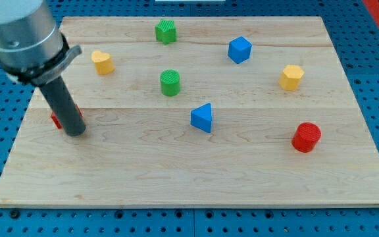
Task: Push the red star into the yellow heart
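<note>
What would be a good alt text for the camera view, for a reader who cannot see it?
My tip rests near the view's left edge of a wooden board, hiding most of the red star behind it, with the yellow heart further toward the view's top. Elsewhere lie two green blocks, a blue cube, a blue triangular block, a yellow block and a red cylinder.

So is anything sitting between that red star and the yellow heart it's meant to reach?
Nothing visible. The red star, mostly hidden behind my tip, lies below the yellow heart, with only bare board between them.
</note>
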You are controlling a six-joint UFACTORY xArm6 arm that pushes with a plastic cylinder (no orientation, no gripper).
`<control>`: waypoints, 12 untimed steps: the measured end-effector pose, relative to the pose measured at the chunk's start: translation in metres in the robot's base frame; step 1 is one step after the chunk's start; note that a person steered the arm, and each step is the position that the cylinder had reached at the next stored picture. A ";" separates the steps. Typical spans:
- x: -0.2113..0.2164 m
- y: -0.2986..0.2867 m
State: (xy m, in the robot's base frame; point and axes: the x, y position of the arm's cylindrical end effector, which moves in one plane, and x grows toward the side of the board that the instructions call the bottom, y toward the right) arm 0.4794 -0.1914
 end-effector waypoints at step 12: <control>-0.189 0.041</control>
State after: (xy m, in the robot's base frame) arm 0.2908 -0.1500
